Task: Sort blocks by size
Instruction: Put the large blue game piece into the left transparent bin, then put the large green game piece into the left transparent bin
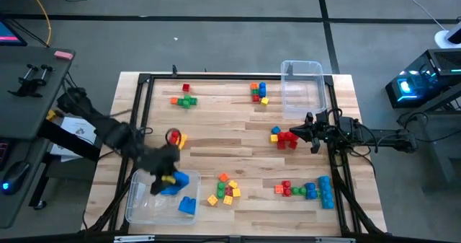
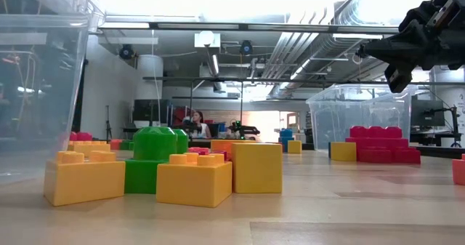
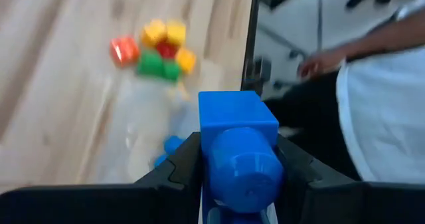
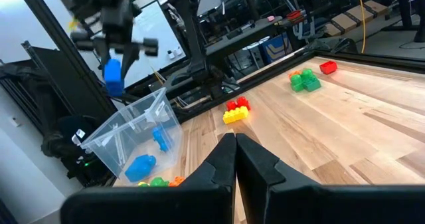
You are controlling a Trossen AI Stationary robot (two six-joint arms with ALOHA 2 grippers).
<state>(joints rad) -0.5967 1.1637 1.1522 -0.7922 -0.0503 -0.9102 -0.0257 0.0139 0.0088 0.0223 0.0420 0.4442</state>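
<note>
Blocks lie in clusters on the wooden table: red and green (image 1: 186, 99), blue and orange (image 1: 258, 91), red with blue (image 1: 287, 138), a mixed group (image 1: 225, 189) and another (image 1: 306, 189). My left gripper (image 1: 171, 177) is shut on a large blue block (image 3: 236, 144) above the clear bin (image 1: 140, 200) at the near left corner. Blue blocks (image 4: 141, 165) lie in that bin. My right gripper (image 1: 311, 133) hovers shut and empty beside the red cluster; its closed fingers show in the right wrist view (image 4: 234, 151). My left gripper pinches the blue block's two opposite sides (image 3: 207, 159) between its two fingers (image 3: 182, 167). The fingers come from above, pointing down. The block hangs below them, seen from afar in the right wrist view (image 4: 113, 76), upright and lifted clear above the bin.
A second clear bin (image 1: 302, 91) stands at the far right of the table. A black metal frame (image 1: 144, 113) borders the table. A person's arm and white garment (image 3: 378, 104) show beyond the table's edge in the left wrist view.
</note>
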